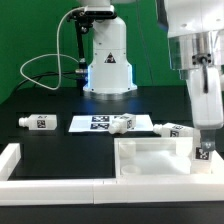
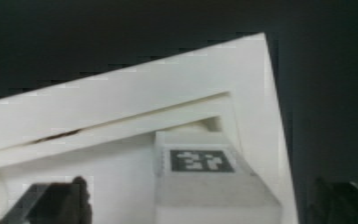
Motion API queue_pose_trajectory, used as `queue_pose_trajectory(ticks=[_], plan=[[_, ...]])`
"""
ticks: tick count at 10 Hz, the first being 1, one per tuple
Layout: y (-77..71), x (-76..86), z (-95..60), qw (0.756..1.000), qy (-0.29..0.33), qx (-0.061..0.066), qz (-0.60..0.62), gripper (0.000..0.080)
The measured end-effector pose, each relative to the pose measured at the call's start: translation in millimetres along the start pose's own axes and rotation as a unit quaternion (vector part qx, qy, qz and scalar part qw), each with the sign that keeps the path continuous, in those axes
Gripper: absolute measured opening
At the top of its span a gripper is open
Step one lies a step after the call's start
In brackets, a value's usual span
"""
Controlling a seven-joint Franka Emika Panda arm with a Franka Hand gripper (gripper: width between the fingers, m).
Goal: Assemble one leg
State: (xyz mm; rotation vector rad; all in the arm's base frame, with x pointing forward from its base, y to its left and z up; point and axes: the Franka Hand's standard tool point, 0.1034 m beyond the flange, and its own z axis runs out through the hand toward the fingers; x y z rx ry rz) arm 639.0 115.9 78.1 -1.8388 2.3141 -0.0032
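Observation:
A white leg [image 1: 205, 153] with a black-and-white tag stands upright at the corner of the large white square panel [image 1: 150, 155] on the exterior view's right. My gripper [image 1: 205, 143] is down over it. In the wrist view the leg [image 2: 208, 165] sits between my dark fingers [image 2: 55, 202]. One finger is close beside it and the other stands apart, so the gripper [image 2: 194, 212] is open around the leg. Three more legs lie on the table: one at the left [image 1: 40, 122], one on the marker board [image 1: 126, 122] and one behind the panel [image 1: 172, 130].
The marker board [image 1: 95, 123] lies mid-table. A low white fence [image 1: 40, 185] runs along the front and the exterior view's left. The arm's base [image 1: 108, 60] stands at the back with a cable looping to its left.

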Motion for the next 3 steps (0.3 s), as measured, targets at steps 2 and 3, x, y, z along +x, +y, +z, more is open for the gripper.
queue_pose_trajectory(ticks=[2,3], plan=[[-11.5,-8.6,-30.5,0.999,-0.015,0.013,-0.041,0.0638],[-14.3,-7.6,-36.0,0.999,-0.017,0.014,-0.047,0.0647]])
